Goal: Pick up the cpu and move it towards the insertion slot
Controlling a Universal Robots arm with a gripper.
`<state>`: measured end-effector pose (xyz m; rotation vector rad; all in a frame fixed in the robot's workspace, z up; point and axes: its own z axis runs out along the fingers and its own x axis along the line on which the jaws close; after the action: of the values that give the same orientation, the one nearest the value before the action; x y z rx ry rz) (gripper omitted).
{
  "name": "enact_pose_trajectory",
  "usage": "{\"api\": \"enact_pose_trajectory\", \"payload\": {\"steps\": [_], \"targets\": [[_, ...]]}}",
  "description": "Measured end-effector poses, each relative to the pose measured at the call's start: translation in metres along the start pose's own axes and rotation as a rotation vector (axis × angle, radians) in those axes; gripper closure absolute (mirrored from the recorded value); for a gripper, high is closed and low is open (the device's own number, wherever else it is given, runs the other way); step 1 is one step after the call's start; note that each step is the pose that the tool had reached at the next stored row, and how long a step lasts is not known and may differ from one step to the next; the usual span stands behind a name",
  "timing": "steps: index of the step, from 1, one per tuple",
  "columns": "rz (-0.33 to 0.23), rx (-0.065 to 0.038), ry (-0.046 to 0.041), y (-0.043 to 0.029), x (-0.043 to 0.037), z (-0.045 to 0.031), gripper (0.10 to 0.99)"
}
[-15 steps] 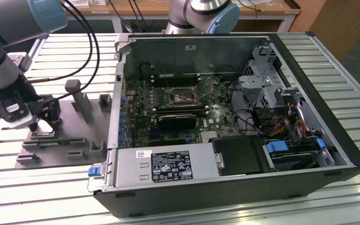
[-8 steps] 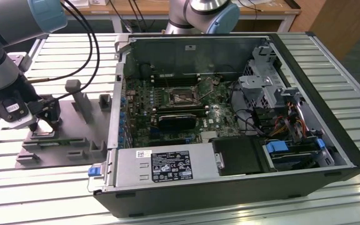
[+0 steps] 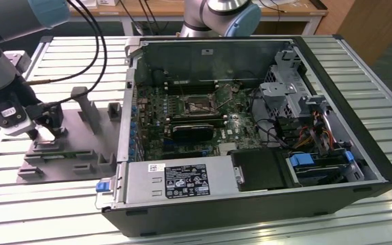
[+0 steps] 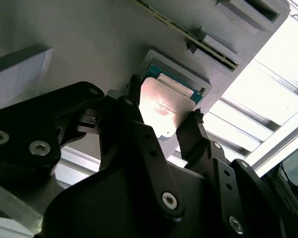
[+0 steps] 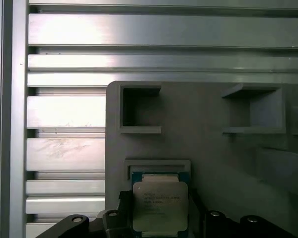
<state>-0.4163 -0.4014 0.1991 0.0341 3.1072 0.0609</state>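
Silvery lid up, the cpu [image 5: 160, 206] lies flat at a square pocket [image 5: 159, 165] of the grey fixture plate [image 3: 67, 158], out on the slatted aluminium table [image 3: 67, 56] at the exterior view's left. We see its thin green rim in both wrist views. The chip is near square, so we call no long axis. Its edges run parallel to the pocket walls. The gripper [image 4: 164, 104] is closed on it, still wide open: black fingers [image 4: 194, 130] press two opposite edges and the other two edges are free. We cannot tell whether it sits on the pocket floor or just off it.

Room: the pocket is near the plate's border, with bare table slats just beside it. Two box-shaped recesses [image 5: 139, 109] lie near on the same plate.

In the way: grey upright posts [image 3: 87, 107] stand on the plate between the gripper and the open computer case [image 3: 349, 117], and the case's metal side wall [image 3: 129, 102] rises just past them. The insertion slot [image 3: 196, 104] is well apart, on the motherboard inside the case. Around it we see a black rectangular component [image 3: 190, 132] just beside, loose cables [image 3: 240, 92] near, and the power supply [image 3: 175, 181] along the near wall. Black arm cables [image 3: 99, 46] hang over the table.
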Motion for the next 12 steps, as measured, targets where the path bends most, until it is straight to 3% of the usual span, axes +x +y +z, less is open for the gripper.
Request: {"api": "enact_pose_trajectory", "payload": {"steps": [12], "targets": [[0.000, 0.000, 0.0000, 0.0011, -0.0009, -0.0291, 0.549]]}}
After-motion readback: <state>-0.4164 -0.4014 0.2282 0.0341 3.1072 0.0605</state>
